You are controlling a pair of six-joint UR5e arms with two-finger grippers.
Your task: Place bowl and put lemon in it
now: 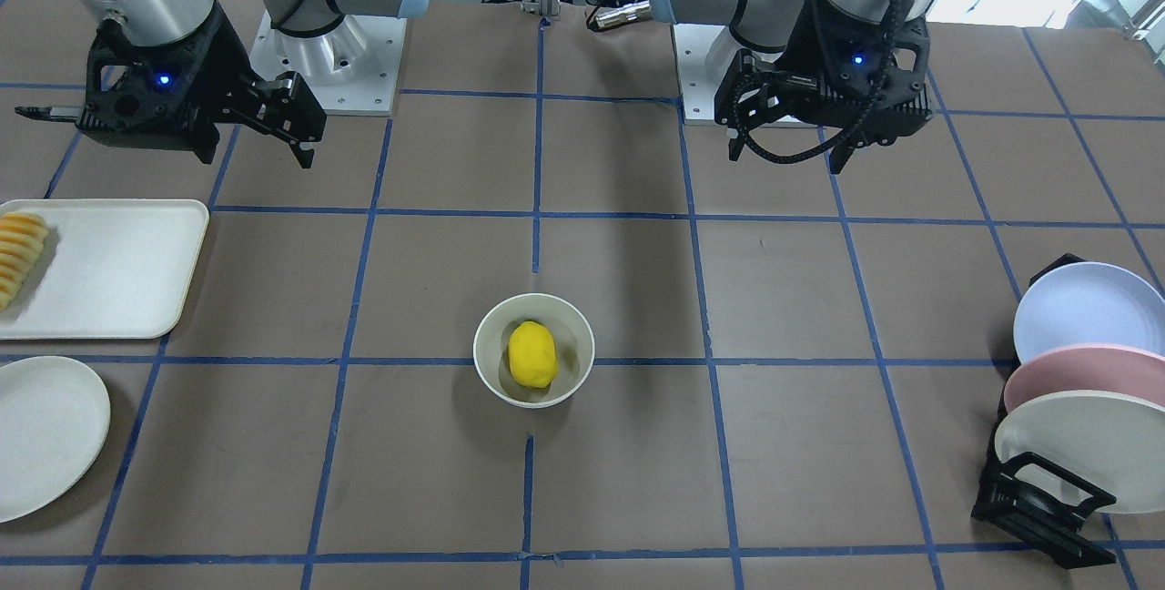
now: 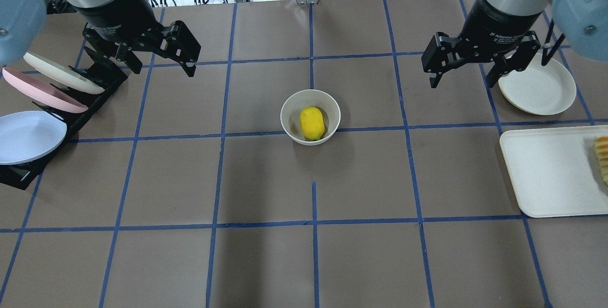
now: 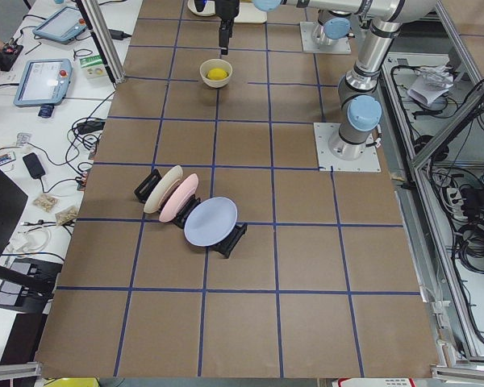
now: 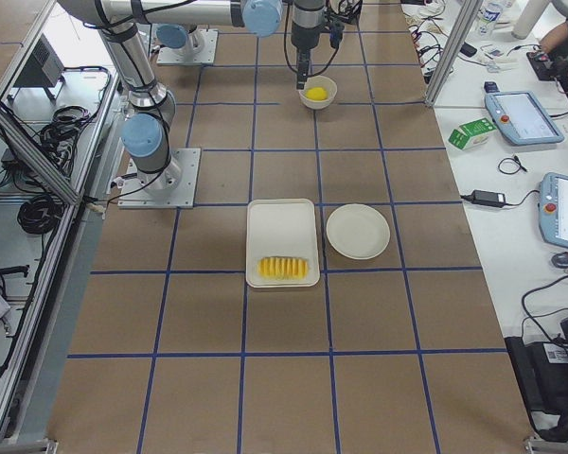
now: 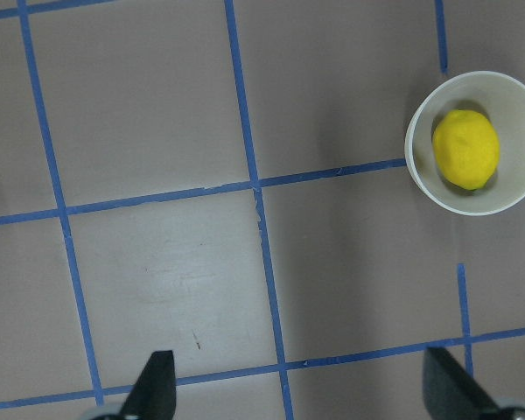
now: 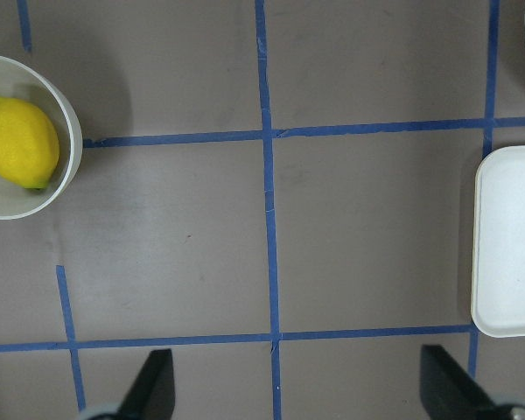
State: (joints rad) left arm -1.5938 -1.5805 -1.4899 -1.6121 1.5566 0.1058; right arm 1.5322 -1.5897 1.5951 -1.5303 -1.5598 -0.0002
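The off-white bowl [image 2: 286, 114] stands upright near the middle of the table, with the yellow lemon [image 2: 312, 123] lying inside it. Both also show in the front view, bowl [image 1: 484, 355] and lemon [image 1: 531, 354]. My left gripper [image 2: 161, 68] is open and empty, raised above the table to the bowl's far left. My right gripper [image 2: 462, 82] is open and empty, raised to the bowl's far right. In the left wrist view the bowl [image 5: 418, 175] and lemon [image 5: 465, 149] sit at the upper right. In the right wrist view the bowl [image 6: 67, 166] and lemon [image 6: 19, 143] sit at the upper left.
A black rack with pastel plates [image 2: 33, 108] stands at the table's left edge. A flat cream plate [image 2: 536, 89] lies under the right gripper's outer side. A white tray [image 2: 546, 170] with sliced yellow-orange food [image 2: 602, 158] lies at the right edge.
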